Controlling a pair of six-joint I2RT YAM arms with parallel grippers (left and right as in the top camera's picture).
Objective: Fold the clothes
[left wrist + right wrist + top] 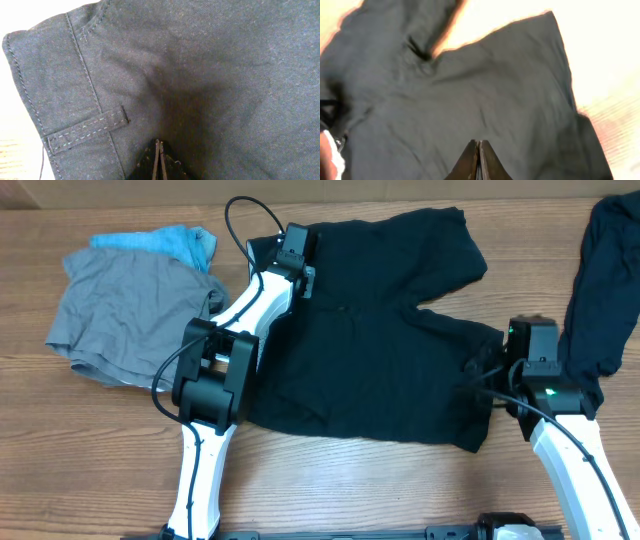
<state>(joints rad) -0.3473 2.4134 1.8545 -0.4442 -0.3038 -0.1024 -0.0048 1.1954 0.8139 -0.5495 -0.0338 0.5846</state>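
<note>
Left gripper [159,148] and right gripper [478,146], both fully closed, at opposite ends of black cloth shorts [380,350] spread flat for folding; grasp undeterminable.

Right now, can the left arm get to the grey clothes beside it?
Probably yes. The grey garment lies spread out right beside the left arm, with nothing on top of it. The jaws sit shut over the black shorts, so the arm would need to lift and swing over first.
</note>
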